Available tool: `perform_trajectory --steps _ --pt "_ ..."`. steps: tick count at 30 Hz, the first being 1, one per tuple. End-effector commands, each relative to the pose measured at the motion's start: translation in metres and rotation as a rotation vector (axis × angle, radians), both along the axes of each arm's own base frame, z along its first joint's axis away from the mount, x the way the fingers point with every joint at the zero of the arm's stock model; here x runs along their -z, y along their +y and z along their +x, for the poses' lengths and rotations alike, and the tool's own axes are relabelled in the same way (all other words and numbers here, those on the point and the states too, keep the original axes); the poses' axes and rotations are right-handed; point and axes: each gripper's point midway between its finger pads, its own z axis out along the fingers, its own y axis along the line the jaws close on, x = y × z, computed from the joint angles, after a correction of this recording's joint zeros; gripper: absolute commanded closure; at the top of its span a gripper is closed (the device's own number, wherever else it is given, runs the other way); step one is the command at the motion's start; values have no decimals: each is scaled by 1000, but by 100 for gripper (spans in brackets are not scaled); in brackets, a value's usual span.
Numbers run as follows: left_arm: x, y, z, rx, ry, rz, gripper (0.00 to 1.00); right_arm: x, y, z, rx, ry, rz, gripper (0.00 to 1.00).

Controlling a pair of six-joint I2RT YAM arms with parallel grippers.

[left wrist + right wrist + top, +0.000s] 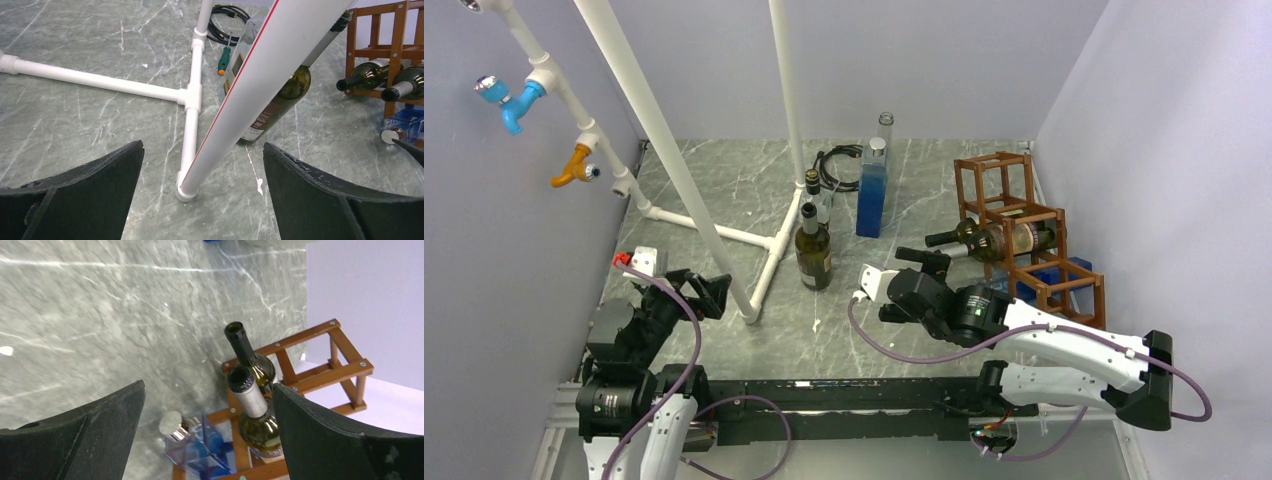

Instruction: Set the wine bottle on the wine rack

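The wine bottle (252,402) with the grey-sleeved neck lies on its side in the wine rack (305,335). It is close beside a second, dark-necked bottle (247,352), and both mouths poke out toward the open desk (724,190).

Far left, the left gripper (202,150) hangs high over the marbled top, jaws spread wide and holding nothing. Just ahead of it runs a white pipe frame (714,232), one slanted pole crossing right in front of the wrist camera.

Beside the frame's foot a dark wine bottle (814,255) stands upright, with another bottle (817,195) right behind it. A green-handled screwdriver (223,62) and a coil of black cable (834,165) lie further back.

Right of those stands a tall clear flask (872,195) of blue liquid.

Then comes the right gripper (207,387), jaws wide apart and empty. It is poised just in front of the two bottle mouths without touching them.

The rack sits against the right wall, stepping down toward the arms. In a low cell, below the two wine bottles, lies a clear blue bottle (197,447) with a silver cap.
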Motion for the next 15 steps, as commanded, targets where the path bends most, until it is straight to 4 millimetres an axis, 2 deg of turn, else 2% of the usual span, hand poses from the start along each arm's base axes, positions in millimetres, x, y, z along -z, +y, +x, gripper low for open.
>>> perform_trajectory --steps 1,4,6,12,15 --pt "-12 1 3 -6 -17 -11 6 -23 30 -6 42 17 265 0" --pt "-9 1 6 -9 6 -13 7 -36 47 -8 46 35 394 0" --pt "-9 -1 6 0 5 -13 7 -49 62 -12 54 72 540 0" --pt "-10 2 6 -16 -6 -11 4 -84 112 -29 -58 163 972 0" --pt "-8 3 8 -20 8 -14 2 -94 128 -36 -105 203 1086 0"
